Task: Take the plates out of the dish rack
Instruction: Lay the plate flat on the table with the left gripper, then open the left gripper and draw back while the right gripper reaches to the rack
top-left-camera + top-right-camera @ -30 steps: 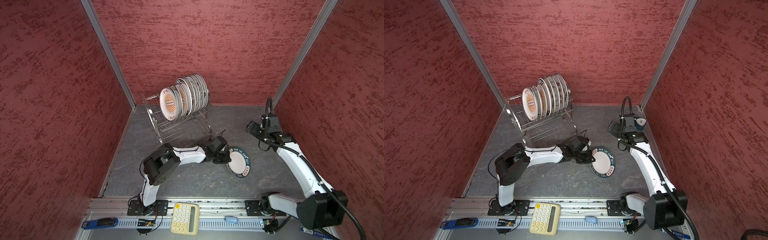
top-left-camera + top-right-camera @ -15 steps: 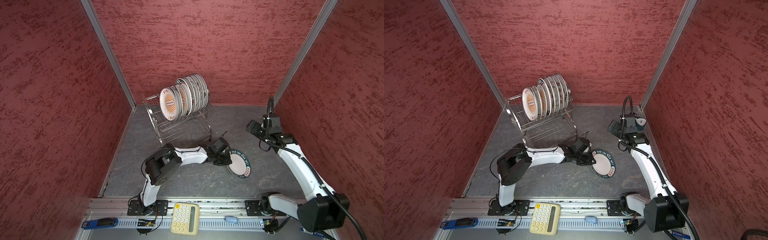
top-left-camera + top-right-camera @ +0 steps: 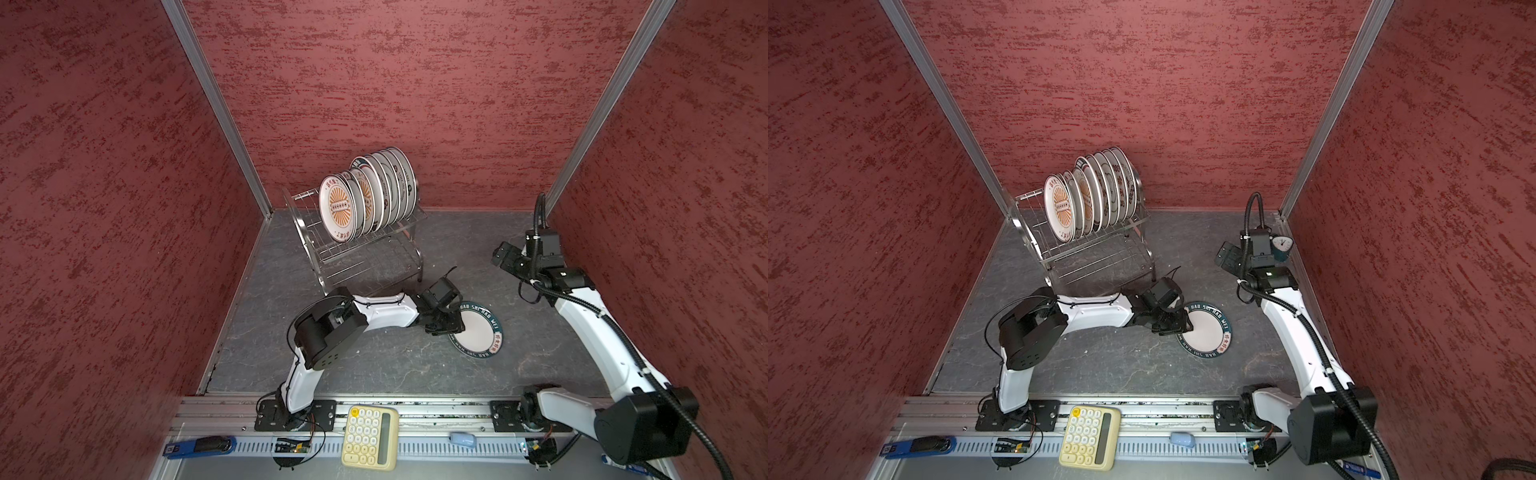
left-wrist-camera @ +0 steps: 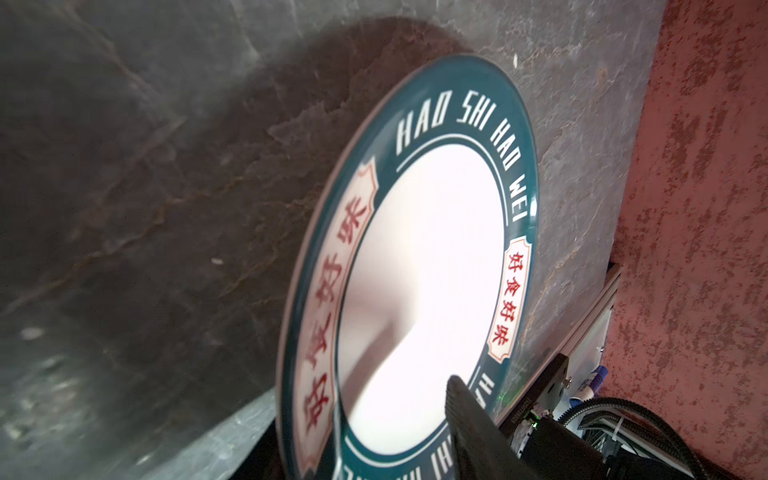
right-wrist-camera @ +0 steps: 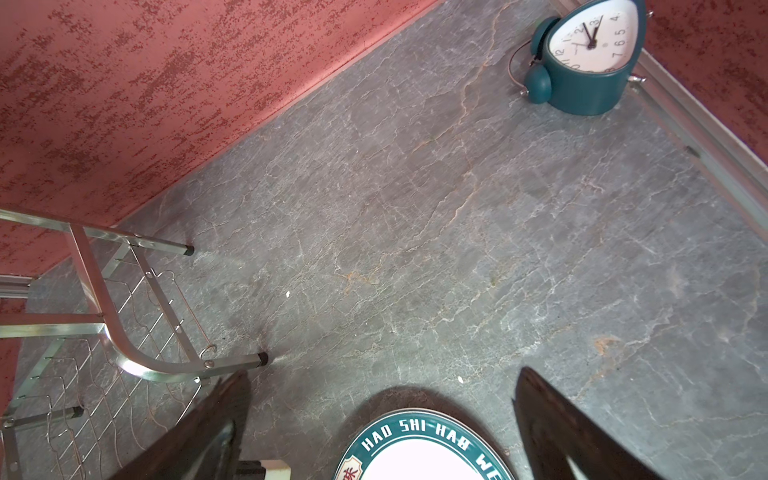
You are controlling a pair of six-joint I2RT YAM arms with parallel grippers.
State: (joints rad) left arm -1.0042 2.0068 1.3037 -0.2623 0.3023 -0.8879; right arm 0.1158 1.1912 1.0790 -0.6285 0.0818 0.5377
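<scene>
The counter point(image 3: 395, 365) is a dark grey slab with a stone look, matt, with thin pale and rusty veins in it. The walls point(image 3: 395, 83) around it are red, with a rough and streaky plaster texture. The dish rack point(image 3: 357, 253) stands at the back left of the counter. It is of shiny steel, with curved tube frames at the sides and thin wire shelves on two levels. On its upper shelf the plates point(image 3: 365, 195) stand on edge in a tight row, round and glossy white. The front plate point(image 3: 337, 205) shows an orange sunburst in the middle.

A teal-rimmed plate point(image 3: 478, 332) lies on the counter in front of the rack, face up. It has a plain white centre and a wide dark teal rim band with white letters "HAO SHI HAO WEI" and cream labels with red Chinese characters.

The left tool point(image 3: 453, 323) is at the left edge of this plate. In the left wrist view one black finger point(image 4: 465, 415) reaches over the rim, but whether the tool grips the plate I cannot tell. The right tool point(image 5: 384, 374) hangs above the counter behind the plate, its jaws spread wide with nothing between them. A teal alarm clock point(image 5: 586, 54) with a white face sits in the back right corner.
</scene>
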